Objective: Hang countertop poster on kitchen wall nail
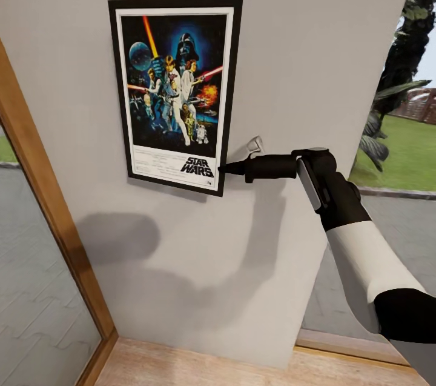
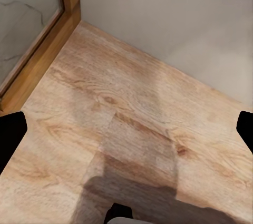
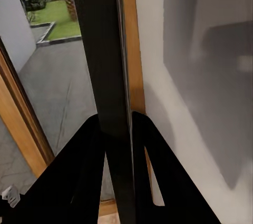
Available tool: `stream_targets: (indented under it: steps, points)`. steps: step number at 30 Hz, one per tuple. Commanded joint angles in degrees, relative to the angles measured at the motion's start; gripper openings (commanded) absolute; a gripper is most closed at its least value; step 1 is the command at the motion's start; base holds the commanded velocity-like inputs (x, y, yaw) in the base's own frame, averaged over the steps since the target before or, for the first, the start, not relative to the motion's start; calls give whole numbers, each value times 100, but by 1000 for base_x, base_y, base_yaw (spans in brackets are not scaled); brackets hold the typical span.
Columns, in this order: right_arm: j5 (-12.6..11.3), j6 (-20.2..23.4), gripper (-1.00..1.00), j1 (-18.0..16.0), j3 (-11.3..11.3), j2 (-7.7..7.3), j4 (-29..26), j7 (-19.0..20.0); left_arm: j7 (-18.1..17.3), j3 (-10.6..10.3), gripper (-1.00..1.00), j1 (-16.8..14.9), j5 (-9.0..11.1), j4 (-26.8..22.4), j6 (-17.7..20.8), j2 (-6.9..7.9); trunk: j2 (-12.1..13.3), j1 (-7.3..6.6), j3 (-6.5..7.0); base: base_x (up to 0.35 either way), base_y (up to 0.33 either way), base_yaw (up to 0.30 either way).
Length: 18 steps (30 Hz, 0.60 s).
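The poster [image 1: 175, 92], a Star Wars print in a thin black frame, stands upright and just in front of the light-grey wall [image 1: 315, 40], slightly tilted. My right gripper [image 1: 224, 169] is shut on its lower right edge. In the right wrist view the dark frame edge [image 3: 103, 66] runs between the two black fingers [image 3: 74, 176], close beside the wall. A small silver nail can be seen just right of it; the poster covers the wall behind it. The countertop is out of view. My left gripper [image 2: 126, 132] hangs open over the wood floor [image 2: 132, 108], holding nothing.
A wooden frame [image 1: 48, 210] with glass onto grey paving runs down the left of the wall. Right of the wall is a tall window onto a garden [image 1: 406, 137]. Pale plank floor [image 1: 200, 362] lies below. The arm's shadow falls on the wall.
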Motion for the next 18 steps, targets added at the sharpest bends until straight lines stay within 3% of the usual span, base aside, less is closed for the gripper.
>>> stream_targets:
  steps: [1, 18]
  points:
    - [-61, 63, -100, -6, 12, -6, 2, -10, -28, 7, 100, -1, 22, -2, 0, 0, -12, 4, -11, 5, 0, 0]
    - [-61, 63, -100, -6, 9, -7, 14, -10, -28, 7, 100, -1, 22, 4, 0, -2, -12, 4, -11, 1, 0, 0]
